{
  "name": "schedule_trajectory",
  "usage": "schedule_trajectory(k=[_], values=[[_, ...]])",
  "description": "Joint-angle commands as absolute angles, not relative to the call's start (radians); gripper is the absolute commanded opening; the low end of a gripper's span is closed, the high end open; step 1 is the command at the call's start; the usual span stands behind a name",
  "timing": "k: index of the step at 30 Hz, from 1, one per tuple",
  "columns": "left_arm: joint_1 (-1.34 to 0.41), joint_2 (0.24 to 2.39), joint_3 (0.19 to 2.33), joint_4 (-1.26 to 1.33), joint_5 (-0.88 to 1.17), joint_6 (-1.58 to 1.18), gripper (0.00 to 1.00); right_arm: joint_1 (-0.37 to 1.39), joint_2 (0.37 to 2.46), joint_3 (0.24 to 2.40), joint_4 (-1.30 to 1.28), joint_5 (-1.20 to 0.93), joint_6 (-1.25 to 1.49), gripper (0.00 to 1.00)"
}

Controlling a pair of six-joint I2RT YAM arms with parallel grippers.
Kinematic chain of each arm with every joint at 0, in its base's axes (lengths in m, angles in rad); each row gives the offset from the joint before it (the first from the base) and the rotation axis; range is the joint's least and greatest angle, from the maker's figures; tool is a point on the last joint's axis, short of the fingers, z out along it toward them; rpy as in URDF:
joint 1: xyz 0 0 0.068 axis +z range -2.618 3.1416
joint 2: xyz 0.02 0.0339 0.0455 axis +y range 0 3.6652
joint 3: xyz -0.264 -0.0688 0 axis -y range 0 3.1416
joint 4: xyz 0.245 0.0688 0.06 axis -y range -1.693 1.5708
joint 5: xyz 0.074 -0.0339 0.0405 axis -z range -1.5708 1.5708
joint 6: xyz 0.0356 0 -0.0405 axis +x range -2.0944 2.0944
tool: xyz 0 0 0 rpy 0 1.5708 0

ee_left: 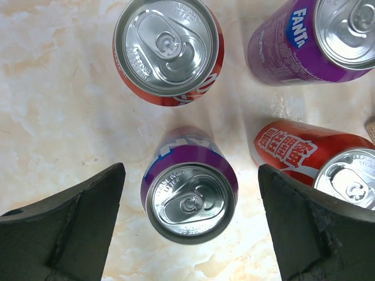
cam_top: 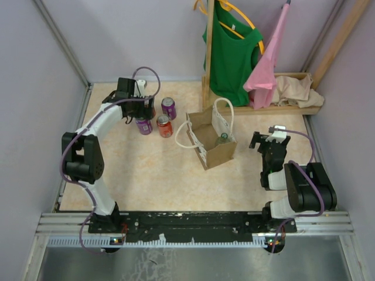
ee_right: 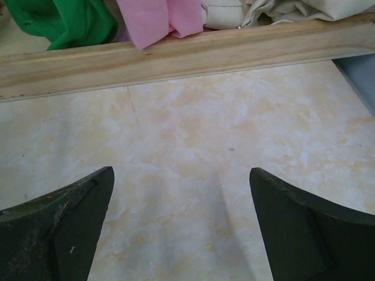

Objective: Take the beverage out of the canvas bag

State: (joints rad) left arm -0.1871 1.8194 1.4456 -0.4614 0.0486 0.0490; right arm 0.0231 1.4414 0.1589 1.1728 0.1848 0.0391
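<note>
Boxy tan bag with white rope loops upright mid-table, a bottle top only dimly made out inside; left gripper spread wide astride a shiny-lidded purple can, touching nothing, neighbouring cans cut off; right gripper likewise open, empty, over marbled surface.

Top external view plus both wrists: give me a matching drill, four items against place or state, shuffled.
1. left hand
2. right hand
3. canvas bag
4. green shirt

A. hangs on the wooden rack
B. open, nothing between its jaws
C. stands mid-table, beverage inside
D. open, straddling a purple can

Pairs: 1-D; 2-B; 3-C; 4-A
</note>
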Motion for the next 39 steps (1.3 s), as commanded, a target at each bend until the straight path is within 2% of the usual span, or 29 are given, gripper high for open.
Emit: schedule_trajectory(k=[1, 6, 11, 16, 22, 32, 39], values=[[-0.185, 1.760, 1.513, -0.506, 0.076, 0.054, 1.00, 0.021, 1.442, 0.179, 1.216, 0.184, 0.046, 0.99], [-0.261, 1.664, 1.553, -0.492, 0.061, 0.103, 1.00, 0.021, 1.442, 0.180, 1.216, 0.185, 0.047, 0.99], [-0.458, 1.581, 1.573, -0.423, 0.051, 0.247, 1.00, 0.021, 1.442, 0.179, 1.217, 0.185, 0.046, 0.99], [-0.574, 1.601, 1.619, -0.397, 0.227, 0.283, 1.00, 0.021, 1.442, 0.180, 1.216, 0.184, 0.048, 0.99], [-0.698, 1.684, 1.642, -0.377, 0.279, 0.334, 1.00, 0.021, 1.442, 0.179, 1.216, 0.185, 0.047, 0.99], [-0.774, 1.818, 1.695, -0.339, 0.385, 0.331, 1.00, 0.021, 1.442, 0.179, 1.216, 0.184, 0.046, 0.99], [-0.789, 1.836, 1.685, -0.309, 0.442, 0.307, 1.00, 0.021, 1.442, 0.179, 1.216, 0.184, 0.047, 0.99]])
